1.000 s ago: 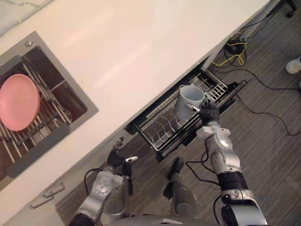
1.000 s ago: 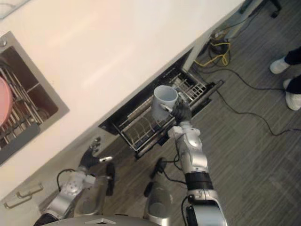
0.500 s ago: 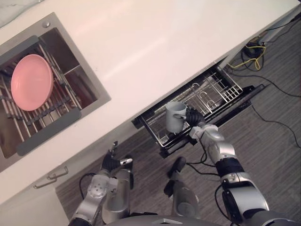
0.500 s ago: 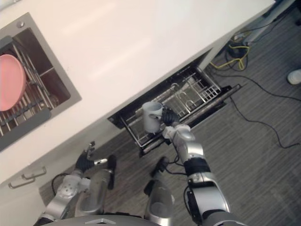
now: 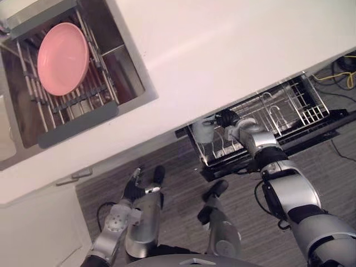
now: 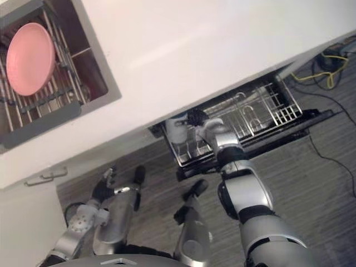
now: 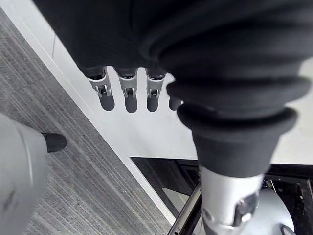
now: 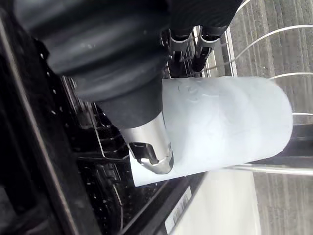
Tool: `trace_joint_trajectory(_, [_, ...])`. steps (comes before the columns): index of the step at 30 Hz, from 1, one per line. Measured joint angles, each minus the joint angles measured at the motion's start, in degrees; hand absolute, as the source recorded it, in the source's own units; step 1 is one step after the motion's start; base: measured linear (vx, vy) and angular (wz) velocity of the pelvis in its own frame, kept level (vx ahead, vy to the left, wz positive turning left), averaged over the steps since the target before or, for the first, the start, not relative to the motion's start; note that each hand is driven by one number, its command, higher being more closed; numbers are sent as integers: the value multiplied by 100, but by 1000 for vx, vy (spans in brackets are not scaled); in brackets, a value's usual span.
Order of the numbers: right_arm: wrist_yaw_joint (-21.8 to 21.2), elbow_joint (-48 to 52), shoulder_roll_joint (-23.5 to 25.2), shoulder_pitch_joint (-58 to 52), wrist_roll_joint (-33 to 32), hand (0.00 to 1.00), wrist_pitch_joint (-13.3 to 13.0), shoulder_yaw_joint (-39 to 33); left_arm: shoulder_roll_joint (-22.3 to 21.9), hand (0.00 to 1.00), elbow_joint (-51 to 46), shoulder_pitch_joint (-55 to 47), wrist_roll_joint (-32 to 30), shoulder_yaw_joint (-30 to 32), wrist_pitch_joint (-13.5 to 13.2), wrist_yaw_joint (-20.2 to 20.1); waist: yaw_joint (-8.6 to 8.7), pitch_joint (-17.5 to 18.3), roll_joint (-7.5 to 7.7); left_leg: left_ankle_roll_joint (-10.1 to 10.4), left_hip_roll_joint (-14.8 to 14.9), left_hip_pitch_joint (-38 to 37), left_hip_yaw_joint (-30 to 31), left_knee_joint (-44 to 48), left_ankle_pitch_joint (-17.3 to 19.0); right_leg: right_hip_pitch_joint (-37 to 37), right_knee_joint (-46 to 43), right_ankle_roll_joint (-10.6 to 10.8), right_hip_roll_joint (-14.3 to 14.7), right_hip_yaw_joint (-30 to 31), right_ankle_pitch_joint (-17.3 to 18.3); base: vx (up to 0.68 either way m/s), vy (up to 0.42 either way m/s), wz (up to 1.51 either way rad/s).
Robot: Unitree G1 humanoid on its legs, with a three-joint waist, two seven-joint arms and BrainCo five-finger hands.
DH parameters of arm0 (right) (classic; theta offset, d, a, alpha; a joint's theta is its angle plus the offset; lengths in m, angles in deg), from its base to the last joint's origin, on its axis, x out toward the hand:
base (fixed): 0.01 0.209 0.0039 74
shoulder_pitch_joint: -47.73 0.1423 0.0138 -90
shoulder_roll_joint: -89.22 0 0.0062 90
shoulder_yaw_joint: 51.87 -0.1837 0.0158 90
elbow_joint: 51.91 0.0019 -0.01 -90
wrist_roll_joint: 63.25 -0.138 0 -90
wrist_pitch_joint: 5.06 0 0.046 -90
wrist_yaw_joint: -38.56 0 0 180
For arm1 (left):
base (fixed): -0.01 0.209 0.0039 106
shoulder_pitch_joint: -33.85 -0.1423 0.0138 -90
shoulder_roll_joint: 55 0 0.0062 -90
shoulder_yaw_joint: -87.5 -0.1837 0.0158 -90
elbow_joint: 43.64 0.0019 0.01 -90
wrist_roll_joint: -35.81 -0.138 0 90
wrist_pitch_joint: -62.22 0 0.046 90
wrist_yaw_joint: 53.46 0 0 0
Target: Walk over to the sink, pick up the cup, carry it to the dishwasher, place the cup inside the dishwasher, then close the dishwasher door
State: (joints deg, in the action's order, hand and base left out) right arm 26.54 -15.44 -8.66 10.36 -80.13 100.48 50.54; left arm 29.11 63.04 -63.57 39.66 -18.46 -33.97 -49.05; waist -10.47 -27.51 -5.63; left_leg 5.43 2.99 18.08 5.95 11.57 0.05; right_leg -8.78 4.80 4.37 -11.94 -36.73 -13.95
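The right robot hand (image 5: 227,118) has lowered the cup (image 5: 203,132) into the rack (image 5: 289,108).

Pale cup (image 5: 203,131), gripped by right hand (image 5: 227,118), was at left end of pulled-out wire dishwasher rack (image 5: 289,105); dishwasher stood open.

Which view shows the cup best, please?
The right wrist view: the cup fills it from close, gripped by the right hand, with the rack behind it. Both eye views show it small, at the rack's end, partly under the counter's edge.
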Motion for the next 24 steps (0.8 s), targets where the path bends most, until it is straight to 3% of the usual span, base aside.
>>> trace_joint_trajectory(2, [5, -220, 2, 175, 42, 100, 5, 35, -2, 0, -4, 1, 42, -9, -6, -4, -74, 0, 0, 6, -2, 94, 41, -83, -77, -112, 0, -31, 0, -41, -13, -32, -2, 15])
trace_joint_trajectory(3, [24, -395, -4, 303, 48, 0, -2, 29, -9, 0, -3, 3, 55, -23, -5, -18, -132, -37, -25, 14, -2, 120, 53, -111, -112, -142, 0, -51, 2, -55, -20, -13, -2, 9])
trace_joint_trajectory(11, [178, -814, 21, 602, 155, 0, -16, 6, -9, 0, -4, 2, 58, -33, -52, -95, -285, -60, -50, 41, -1, 231, 192, -210, -205, -216, 0, -115, 24, -192, 3, -2, -3, 8])
trace_joint_trajectory(17, [404, -814, 94, 635, 82, 0, -28, 0, -5, 0, -50, 1, 57, 25, -54, -74, -270, -92, 3, 49, 35, 283, 186, -197, -223, -273, -1, -122, 45, -178, -3, 2, 0, -1])
trace_joint_trajectory(20, [531, -655, 89, 452, -214, 0, -27, -284, -1, 0, -101, -22, 56, 60, -63, 40, -234, -159, 113, 55, 62, 263, 167, -180, -218, -264, 0, -123, 71, -151, -4, -7, 1, -5])
trace_joint_trajectory(24, [755, 227, 100, -621, -542, 0, -43, -715, 20, 0, -318, -198, 54, 249, -69, 153, -188, -234, 323, 57, 120, 31, 8, -166, -146, -119, 0, -125, 98, 9, 2, -4, 10, -19])
